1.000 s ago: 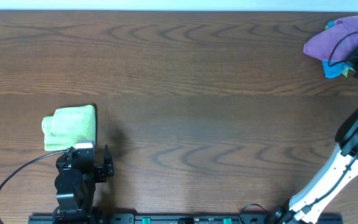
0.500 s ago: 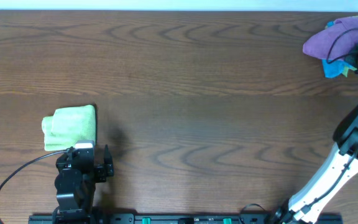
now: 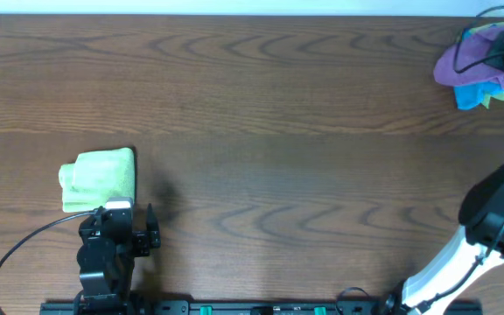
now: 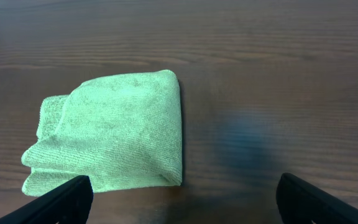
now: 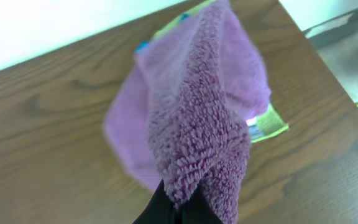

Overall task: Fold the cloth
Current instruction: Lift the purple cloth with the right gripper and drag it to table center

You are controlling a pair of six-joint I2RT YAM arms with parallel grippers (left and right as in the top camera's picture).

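A fluffy purple cloth point(image 5: 197, 112) hangs pinched by one corner in my right gripper point(image 5: 179, 213), which is shut on it above the table's far right corner. In the overhead view the purple cloth point(image 3: 475, 57) is bunched near that corner, and the gripper itself is largely cut off by the frame's right edge. A light green cloth point(image 3: 99, 179) lies folded flat at the near left. My left gripper point(image 4: 179, 200) stands open just in front of the green cloth point(image 4: 110, 137), with nothing between its fingers point(image 4: 61, 200).
Under the purple cloth lie a blue cloth point(image 3: 471, 94) and a yellow-green cloth point(image 5: 272, 127). The right arm point(image 3: 488, 219) runs up along the right edge. The table's far edge point(image 3: 234, 16) and right corner are close to the right gripper.
The right gripper has shut on the purple cloth and raised it, pulling it toward the table's far edge as the arm swung toward the frame edge. The left arm and green cloth have not moved.
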